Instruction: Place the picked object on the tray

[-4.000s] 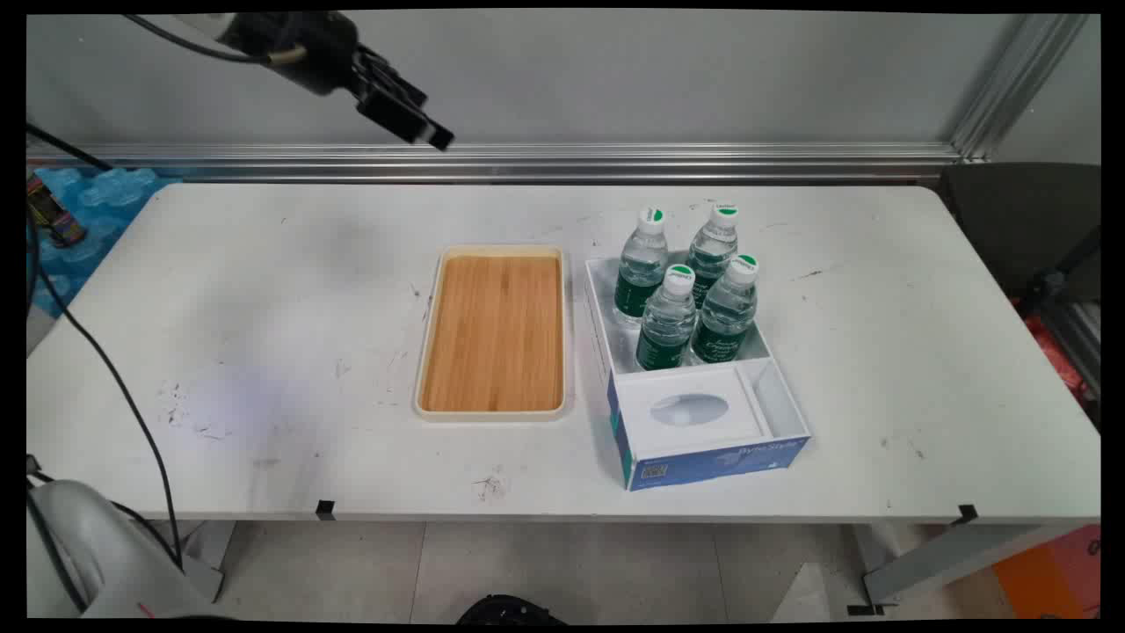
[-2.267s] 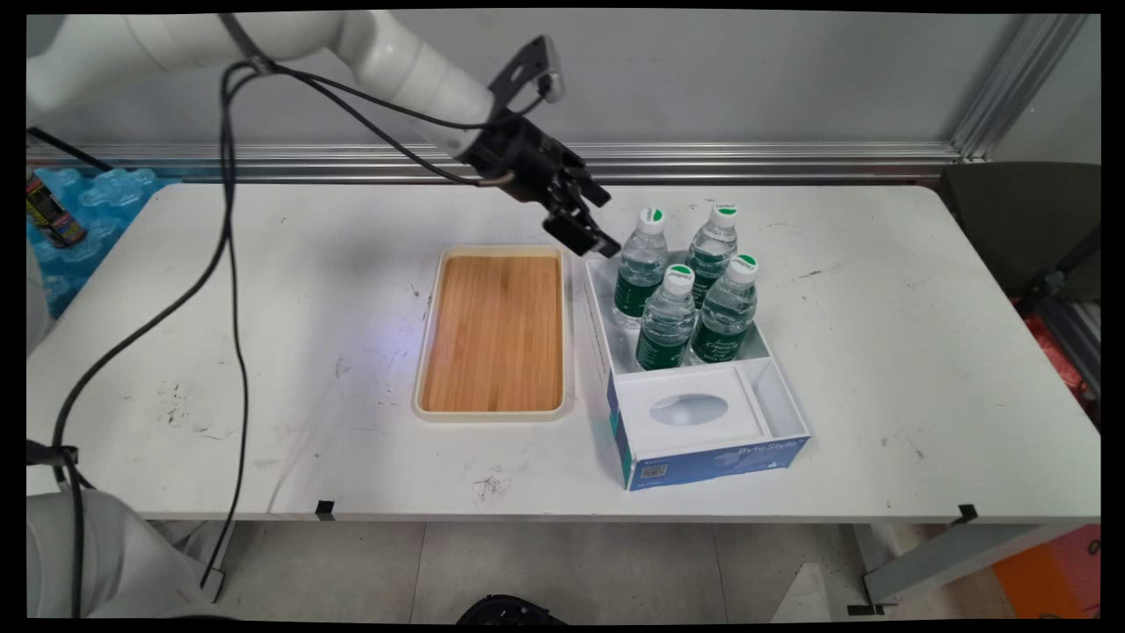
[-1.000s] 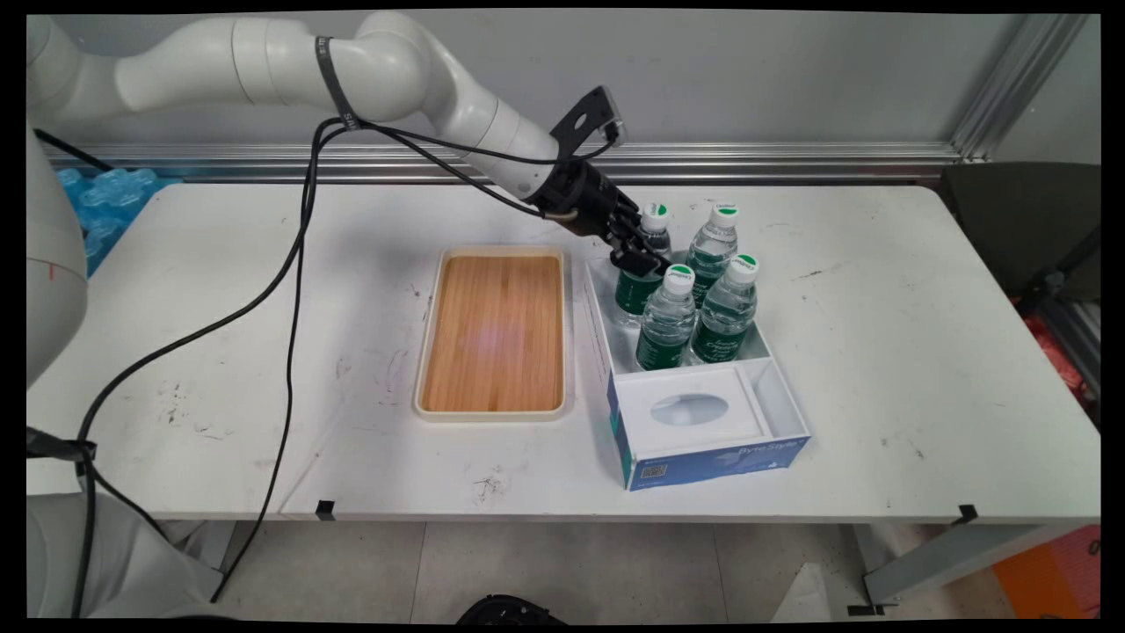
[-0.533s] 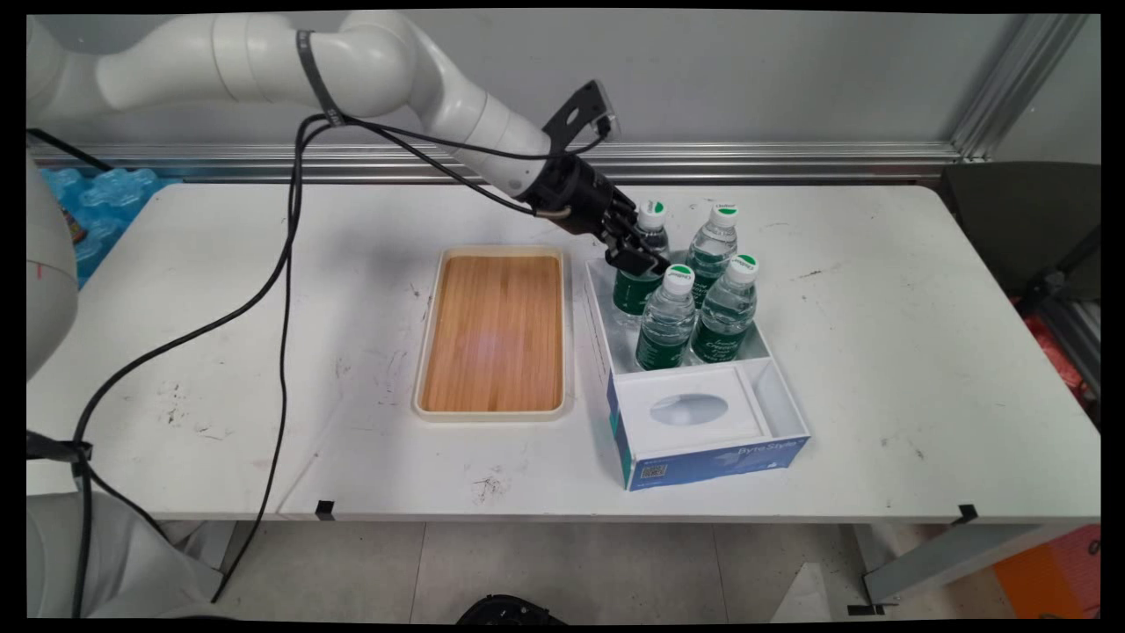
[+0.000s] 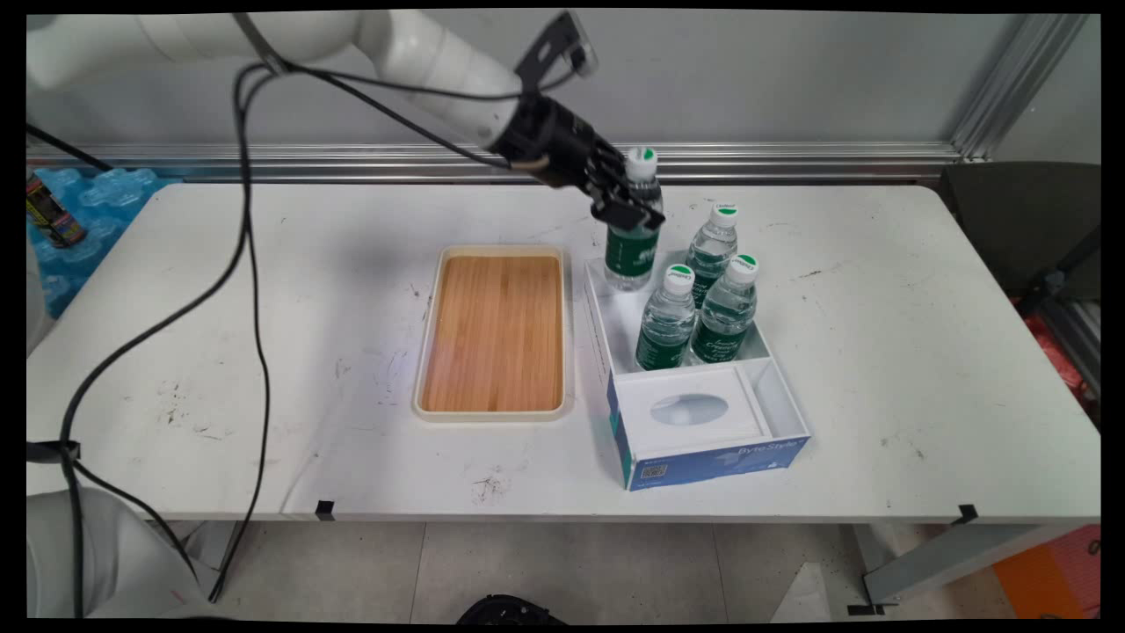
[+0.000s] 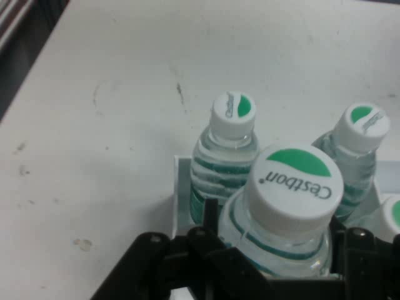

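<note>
Water bottle (image 5: 635,230) is up in the air, clear of the blue-and-white box (image 5: 703,413), hanging over its far left corner! The end effector (image 5: 626,204) is clamped on the bottle's shoulder just under the white-and-green cap, bottle upright. Three more bottles (image 5: 703,303) stand in the box's far compartment, close together. In the hand view the held cap (image 6: 294,187) reads "Cestbon". A bamboo tray (image 5: 494,332) lies on the worktop (image 5: 264,334) just left of the box.
</note>
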`<action>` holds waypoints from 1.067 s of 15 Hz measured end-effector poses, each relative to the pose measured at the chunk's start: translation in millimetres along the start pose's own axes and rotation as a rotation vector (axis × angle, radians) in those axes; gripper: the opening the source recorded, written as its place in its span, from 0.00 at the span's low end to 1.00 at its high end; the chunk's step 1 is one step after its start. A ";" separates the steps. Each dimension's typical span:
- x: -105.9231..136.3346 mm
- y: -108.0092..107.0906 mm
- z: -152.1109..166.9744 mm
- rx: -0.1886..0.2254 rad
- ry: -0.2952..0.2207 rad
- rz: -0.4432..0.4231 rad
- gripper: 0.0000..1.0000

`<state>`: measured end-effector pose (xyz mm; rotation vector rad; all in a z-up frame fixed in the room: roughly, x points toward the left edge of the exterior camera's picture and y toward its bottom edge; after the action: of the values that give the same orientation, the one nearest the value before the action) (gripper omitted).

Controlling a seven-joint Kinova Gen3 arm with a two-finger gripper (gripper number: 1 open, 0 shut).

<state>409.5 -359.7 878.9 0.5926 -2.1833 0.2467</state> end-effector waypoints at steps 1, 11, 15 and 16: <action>3.6 1.4 -8.6 0.006 0.003 -0.001 0.00; 3.1 4.6 -104.2 0.143 0.000 -0.082 0.00; -18.9 2.4 -124.8 0.197 -0.023 -0.132 0.00; -24.2 1.6 -126.0 0.207 -0.029 -0.140 0.00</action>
<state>507.8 -303.8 939.3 0.8660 -2.1471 0.3940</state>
